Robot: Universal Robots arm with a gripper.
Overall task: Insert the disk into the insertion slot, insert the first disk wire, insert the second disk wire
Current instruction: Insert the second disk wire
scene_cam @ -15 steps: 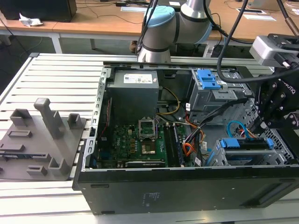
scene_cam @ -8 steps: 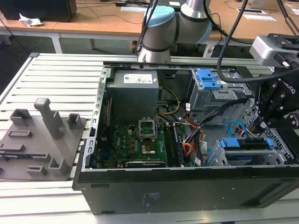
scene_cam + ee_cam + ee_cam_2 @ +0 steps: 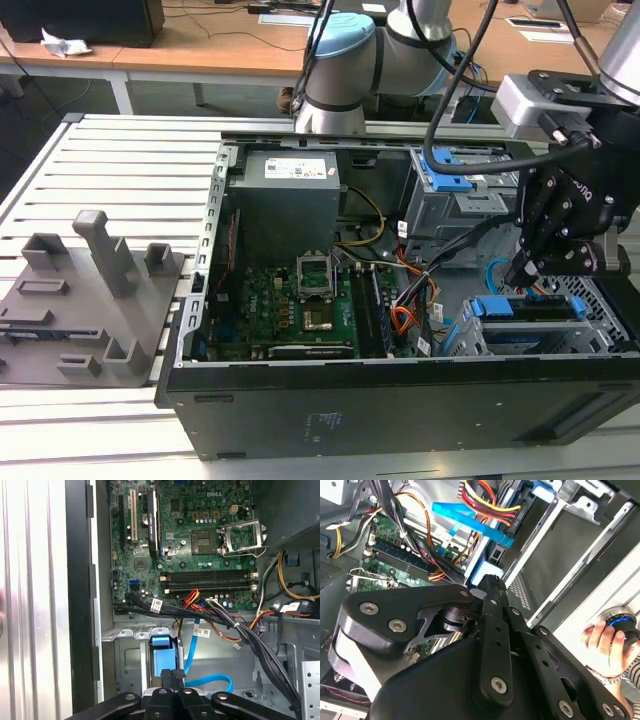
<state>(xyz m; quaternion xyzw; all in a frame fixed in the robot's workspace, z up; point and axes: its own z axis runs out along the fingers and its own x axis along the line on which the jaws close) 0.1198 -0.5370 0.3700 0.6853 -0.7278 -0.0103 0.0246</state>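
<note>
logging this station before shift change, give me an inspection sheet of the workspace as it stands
surface: slatted grey aluminium table, open black computer case lying on it
job's things: grey perforated sheet-metal drive cage in the case corner at the exterior view's right, a blue-handled disk carrier seated in it
clutter: grey plastic fixture block with upright posts on the table, at the exterior view's left
grippers: black gripper shut, low over the blue carrier tab
cables: flat blue data cable beside the tab; red, yellow and orange wire bundle crossing the green motherboard
surroundings: wooden desks behind; a person's hand on a blue knob
</note>
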